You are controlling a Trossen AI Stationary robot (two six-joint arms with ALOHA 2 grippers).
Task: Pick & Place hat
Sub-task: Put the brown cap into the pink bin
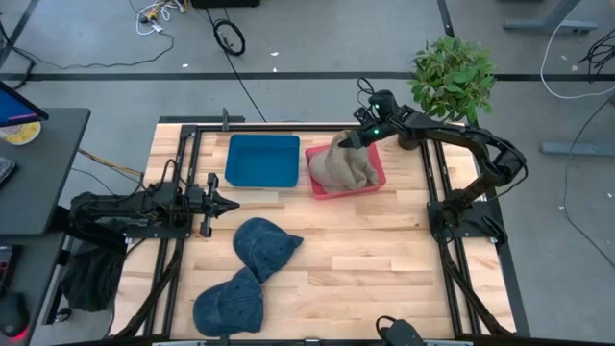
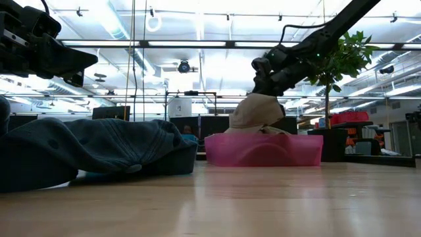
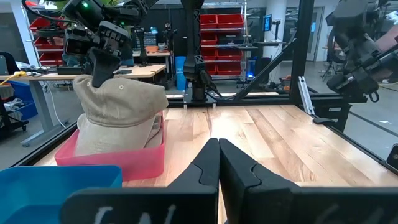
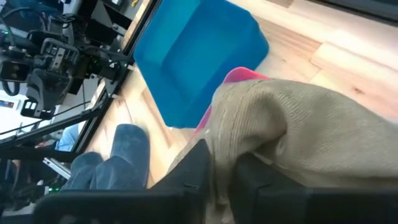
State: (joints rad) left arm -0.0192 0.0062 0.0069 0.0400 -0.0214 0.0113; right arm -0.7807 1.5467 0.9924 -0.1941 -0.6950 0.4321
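A tan hat (image 1: pixel 344 169) sits in the pink bin (image 1: pixel 377 183), its bottom on the bin floor and its top raised into a peak. My right gripper (image 1: pixel 348 142) is at that peak, over the middle of the bin's far edge, shut on the hat; it also shows in the low view (image 2: pixel 266 84) and the left wrist view (image 3: pixel 99 67). Two blue hats lie flat on the table's near left part, one (image 1: pixel 265 246) overlapping the other (image 1: pixel 229 304). My left gripper (image 1: pixel 227 204) waits shut at the table's left, touching nothing. My right gripper pinches a fold of the tan hat's cloth (image 4: pixel 219 163) between its two fingers (image 4: pixel 194 168), at the hat's upper far side (image 3: pixel 94 83). The fingers come slanting down from the far right. The hat stands pulled up into a peak, and its lower part (image 2: pixel 258 124) rests in the pink bin.
An empty blue bin (image 1: pixel 262 160) stands just left of the pink bin. A potted plant (image 1: pixel 452 75) stands at the table's far right corner. Black frame rails (image 1: pixel 188 163) run along the left and right sides. Bare wood (image 1: pixel 375 250) lies in the middle and near right.
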